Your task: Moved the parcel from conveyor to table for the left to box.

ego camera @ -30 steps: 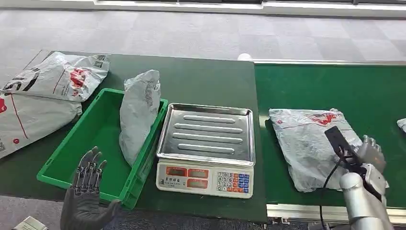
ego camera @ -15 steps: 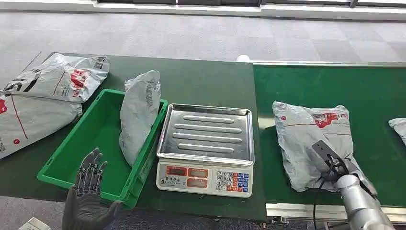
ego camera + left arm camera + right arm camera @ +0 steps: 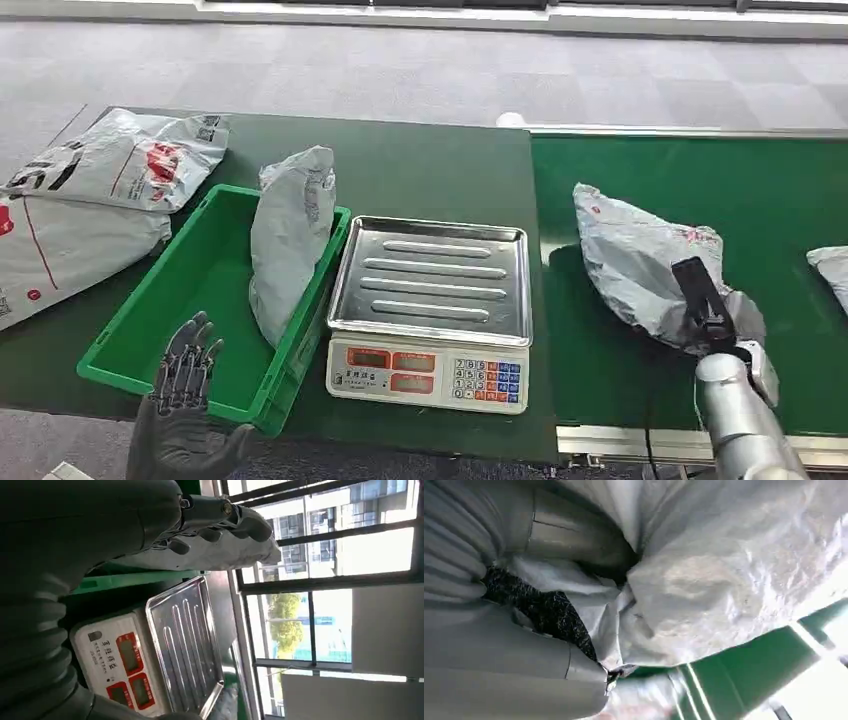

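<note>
Lifted at its near end since a second ago, the parcel (image 3: 640, 265) now tilts up off the conveyor (image 3: 780, 190), its far end low over the belt and a shadow under it; earlier it lay flat. The right hand (image 3: 745, 335) holds the parcel's near edge, and in the right wrist view the grey fingers (image 3: 574, 535) and thumb are closed on bunched plastic (image 3: 704, 580), with green belt beyond. The right arm has moved slightly towards the scale. The left hand (image 3: 185, 385) has barely moved: it hovers at the near edge of the bin (image 3: 150, 330), palm up, fingers spread and holding nothing. In the left wrist view its fingers (image 3: 220, 522) are slightly curled but apart.

The scale (image 3: 432, 310) stands on the table (image 3: 430, 170) between bin and conveyor, its steel pan bare. A grey bag (image 3: 290, 240) leans upright against the bin's wall beside the scale. Two more bags (image 3: 100, 195) lie overlapping at the table's far left corner. Another bag (image 3: 830, 265) sits on the belt at the right edge, well apart from the held parcel.
</note>
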